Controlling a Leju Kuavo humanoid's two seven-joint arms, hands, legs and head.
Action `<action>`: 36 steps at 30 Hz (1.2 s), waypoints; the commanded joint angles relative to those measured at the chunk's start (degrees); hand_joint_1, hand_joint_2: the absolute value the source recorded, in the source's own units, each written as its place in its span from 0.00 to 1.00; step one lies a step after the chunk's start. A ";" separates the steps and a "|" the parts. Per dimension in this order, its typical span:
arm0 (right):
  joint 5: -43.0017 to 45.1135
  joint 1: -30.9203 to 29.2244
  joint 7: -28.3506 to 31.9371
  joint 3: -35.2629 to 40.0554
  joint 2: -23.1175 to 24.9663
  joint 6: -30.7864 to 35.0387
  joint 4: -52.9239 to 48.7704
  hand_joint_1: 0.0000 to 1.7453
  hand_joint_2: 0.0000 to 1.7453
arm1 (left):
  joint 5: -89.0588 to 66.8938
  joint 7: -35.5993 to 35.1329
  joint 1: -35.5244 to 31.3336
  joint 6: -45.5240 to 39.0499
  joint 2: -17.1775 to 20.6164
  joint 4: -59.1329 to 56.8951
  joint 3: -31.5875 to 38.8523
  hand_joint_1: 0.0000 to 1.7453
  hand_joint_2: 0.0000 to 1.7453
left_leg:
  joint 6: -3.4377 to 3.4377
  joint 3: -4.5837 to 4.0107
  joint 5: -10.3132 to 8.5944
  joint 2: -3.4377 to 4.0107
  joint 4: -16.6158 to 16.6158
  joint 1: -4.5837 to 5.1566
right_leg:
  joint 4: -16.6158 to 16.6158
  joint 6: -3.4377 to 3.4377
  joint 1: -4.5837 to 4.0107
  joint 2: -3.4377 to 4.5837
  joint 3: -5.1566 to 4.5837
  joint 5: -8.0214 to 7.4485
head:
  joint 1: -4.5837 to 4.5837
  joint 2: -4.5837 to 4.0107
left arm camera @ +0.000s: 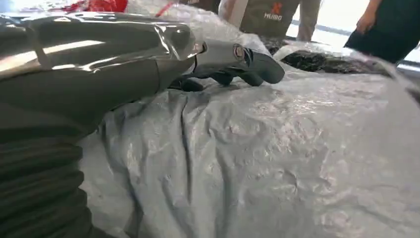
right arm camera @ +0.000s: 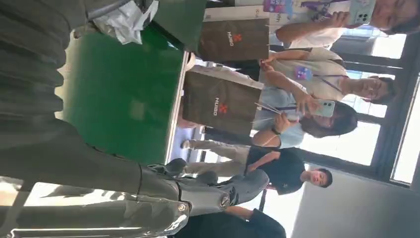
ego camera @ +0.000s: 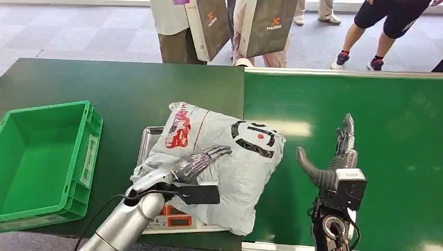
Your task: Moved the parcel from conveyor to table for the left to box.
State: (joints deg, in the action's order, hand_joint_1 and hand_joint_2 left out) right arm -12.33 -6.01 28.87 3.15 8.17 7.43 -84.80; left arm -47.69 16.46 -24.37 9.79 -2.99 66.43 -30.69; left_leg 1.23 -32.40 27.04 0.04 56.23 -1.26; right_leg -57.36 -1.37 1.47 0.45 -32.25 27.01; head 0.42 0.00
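Two hands are showing in our head view, and only one of them is touching anything. Our left hand [ego camera: 193,166] is lying flat on top of the parcel [ego camera: 230,157], a crinkled grey plastic mailer with red and black print. Its fingers [ego camera: 211,155] are stretching out over the wrapping instead of curling round it, so we are judging this as a resting touch, not a grip; the left wrist view is showing the same thing, the thumb and dark fingertips lying on the plastic. Our right hand [ego camera: 334,162] is hovering over the bright green conveyor [ego camera: 365,120], fingers spread and pointing away from us, holding nothing.

The parcel is sitting on the dark green desk [ego camera: 104,89], mostly on a small weighing scale [ego camera: 177,219], with its right edge reaching just over the seam to the conveyor. So we are reckoning the transfer from conveyor to desk as good as done. What is remaining, in our view, is the boxing: the green crate [ego camera: 78,157] is standing near the parcel on its left, with nothing in it that we can see. Several people are standing beyond the desk carrying dark paper bags [ego camera: 269,23]
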 commanded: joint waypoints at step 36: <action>-0.01 0.11 -1.35 -1.81 0.67 -0.54 0.02 0.00 1.00 | 1.69 7.65 0.32 -9.08 0.44 3.46 -0.22 1.00 1.00 | -0.09 0.16 -0.06 0.00 -0.05 0.01 | 0.04 0.12 -0.02 -0.02 0.17 -0.05 | 0.00 0.00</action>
State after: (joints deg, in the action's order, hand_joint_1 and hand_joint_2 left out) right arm -12.41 -5.58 27.71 2.25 8.70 7.08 -84.94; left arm -47.15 22.03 -24.77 4.79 -2.71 67.93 -32.54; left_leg 1.22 -32.24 27.02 0.01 56.23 -1.25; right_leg -57.36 -1.36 1.47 0.44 -32.06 26.99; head 0.42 0.00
